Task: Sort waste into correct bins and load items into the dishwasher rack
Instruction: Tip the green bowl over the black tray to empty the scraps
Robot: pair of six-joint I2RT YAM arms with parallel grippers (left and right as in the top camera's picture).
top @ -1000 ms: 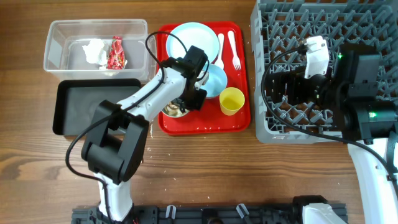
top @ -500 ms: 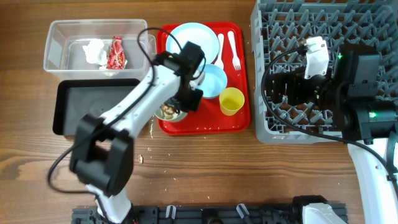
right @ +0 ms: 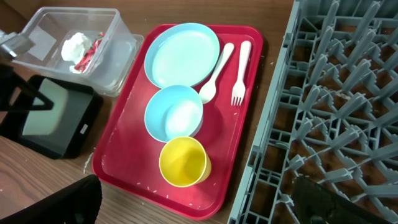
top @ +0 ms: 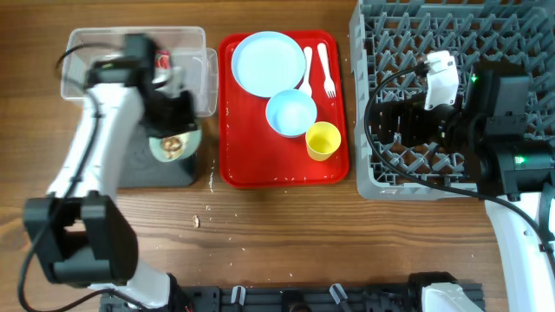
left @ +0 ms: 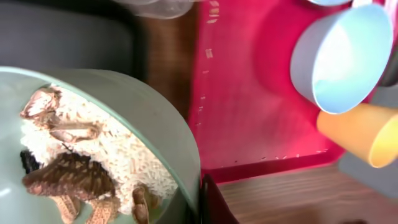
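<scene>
My left gripper is shut on the rim of a pale green bowl and holds it over the black tray. The left wrist view shows the bowl holding white-and-brown food scraps, with the finger at its rim. A pale blue plate, a blue bowl, a yellow cup, a spoon and a fork lie on the red serving tray. The clear tub holds the tissue and the red wrapper. My right gripper is open over the grey rack.
A few scraps lie on the wooden table in front of the red serving tray. The rack fills the right side, close against the serving tray's right edge. The clear tub stands just behind the black tray.
My left arm has carried the bowl of food scraps leftward off the red serving tray to above the black tray. The right arm has not moved.
</scene>
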